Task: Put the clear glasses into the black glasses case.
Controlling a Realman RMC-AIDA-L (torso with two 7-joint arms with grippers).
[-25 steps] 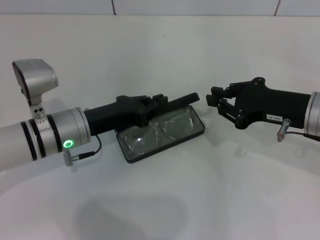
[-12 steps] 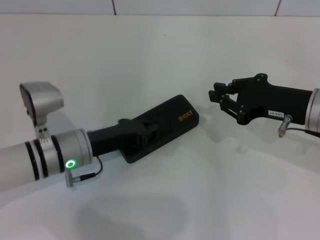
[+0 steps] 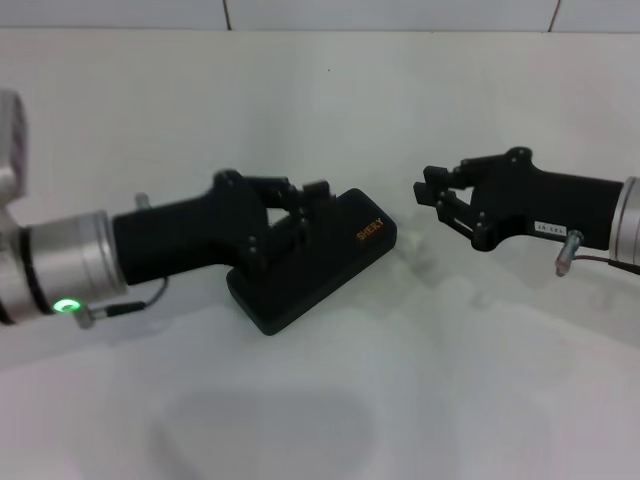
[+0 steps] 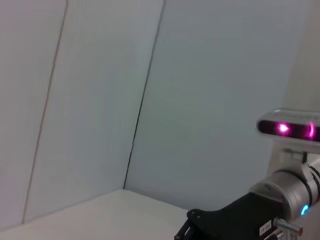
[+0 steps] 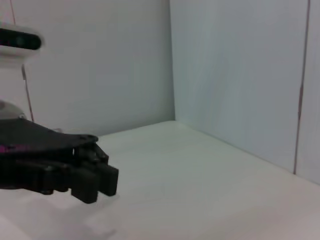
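— On the white table [image 3: 330, 400], head view, item one: the black glasses case [image 3: 318, 262], lid down, gold lettering up, lying at a slant near the table's middle. What about the clear glasses?

— Not visible anywhere on the table. With the lid closed I'd judge they are inside, but that is a judgement; nothing shows through the case.

— Item two, the left gripper [image 3: 292, 222]?

— Raised over the near-left end of the case, fingers nearly together above the lid and not grasping anything that I can make out. I read it as nearly closed, rising clear of the lid.

— Item three, the right gripper [image 3: 432, 190]?

— Hovering apart from the case, toward the table's right edge, carrying nothing. Its fingers are nearly closed.

— Left wrist view?

— Bare wall panels, a strip of table, and the other arm's black gripper body far off. No case, no glasses.

— Right wrist view?

— Same wall and table, plus the left gripper [image 5: 92, 175] farther off. No case visible.

— State of the task?

— Looks essentially done: case shut, glasses presumably stowed. What's left is the left gripper drawing back.
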